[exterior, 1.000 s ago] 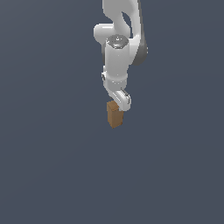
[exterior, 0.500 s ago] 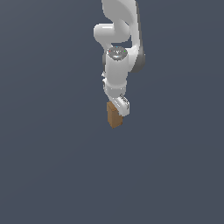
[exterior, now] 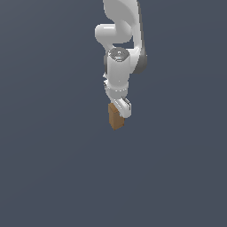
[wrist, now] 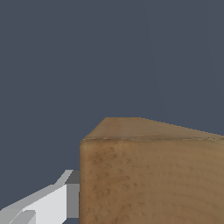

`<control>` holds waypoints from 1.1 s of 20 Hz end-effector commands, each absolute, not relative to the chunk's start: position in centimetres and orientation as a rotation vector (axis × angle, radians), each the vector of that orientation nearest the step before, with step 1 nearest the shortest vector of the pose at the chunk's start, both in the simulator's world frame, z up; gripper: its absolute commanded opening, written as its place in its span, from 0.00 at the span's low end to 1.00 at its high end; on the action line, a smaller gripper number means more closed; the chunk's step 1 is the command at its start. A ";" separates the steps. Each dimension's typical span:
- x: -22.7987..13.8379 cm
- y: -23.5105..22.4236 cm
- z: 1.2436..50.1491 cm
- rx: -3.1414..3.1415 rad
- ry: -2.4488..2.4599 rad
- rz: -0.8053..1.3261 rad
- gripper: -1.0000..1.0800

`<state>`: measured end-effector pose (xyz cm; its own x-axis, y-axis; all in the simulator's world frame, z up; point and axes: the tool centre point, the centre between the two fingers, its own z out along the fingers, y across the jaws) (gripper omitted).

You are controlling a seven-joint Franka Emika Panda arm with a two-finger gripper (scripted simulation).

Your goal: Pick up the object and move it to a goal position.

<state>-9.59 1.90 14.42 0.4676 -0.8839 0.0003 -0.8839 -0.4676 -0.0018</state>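
The object (exterior: pixel 115 118) is a small orange-brown block, taller than wide, standing upright under the white arm in the exterior view. My gripper (exterior: pixel 119 108) is shut on the block's upper part. In the wrist view the object (wrist: pixel 153 175) fills the near field, with one white and grey finger (wrist: pixel 65 197) pressed against its side. The other finger is out of frame.
A plain dark grey-blue background surrounds the arm in both views, with no other objects, edges or surfaces to be seen.
The arm's wrist has turned and the gripper has come down to the block and closed on it; the block has not moved.
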 end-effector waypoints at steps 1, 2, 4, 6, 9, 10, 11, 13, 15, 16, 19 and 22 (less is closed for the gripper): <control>-9.6 1.8 14.3 -2.691 1.621 0.000 0.00; -9.6 1.9 14.4 -2.690 1.621 -0.002 0.00; -9.5 1.8 14.4 -2.690 1.621 -0.002 0.00; -9.3 1.5 14.5 -2.690 1.621 -0.002 0.00; -8.7 0.9 14.6 -2.690 1.621 -0.002 0.00; -8.4 0.6 14.7 -2.690 1.621 -0.002 0.00; -8.1 0.2 14.8 -2.690 1.621 -0.002 0.00; -7.3 -0.5 14.9 -2.690 1.621 -0.002 0.00; -6.5 -1.4 15.1 -2.691 1.621 -0.002 0.00; -6.0 -1.9 15.2 -2.691 1.621 -0.002 0.00; -4.4 -3.5 15.6 -2.691 1.621 -0.002 0.00; -2.7 -5.3 16.0 -2.691 1.621 -0.002 0.00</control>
